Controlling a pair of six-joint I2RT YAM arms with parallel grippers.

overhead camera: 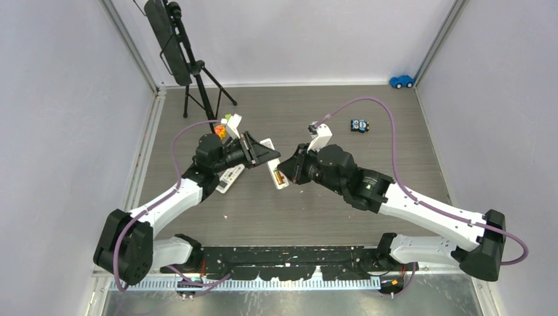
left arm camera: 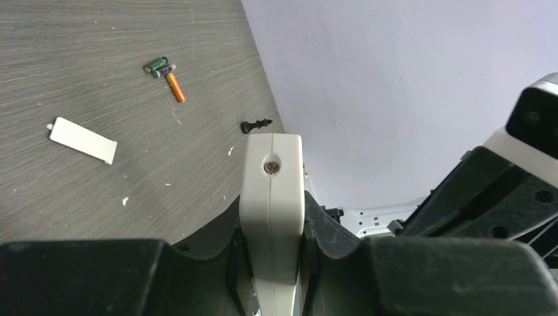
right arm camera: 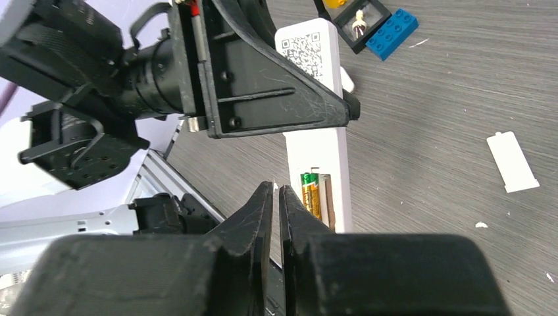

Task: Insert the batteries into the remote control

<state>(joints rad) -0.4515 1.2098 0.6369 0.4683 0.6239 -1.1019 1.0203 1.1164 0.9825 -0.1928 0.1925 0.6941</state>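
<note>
My left gripper is shut on the white remote control, holding it edge-on above the table. Its open compartment faces my right gripper, and one orange-and-green battery lies inside it. The right jaws stand a narrow slit apart with nothing between them, right beside that compartment. Loose batteries, dark green and orange, lie together on the table in the left wrist view. In the top view the remote control sits between the two grippers.
The white battery cover lies flat on the table, and a small black chess piece near the wall. A second remote lies under the left arm. Toy bricks, a small toy, a blue car and a tripod stand further back.
</note>
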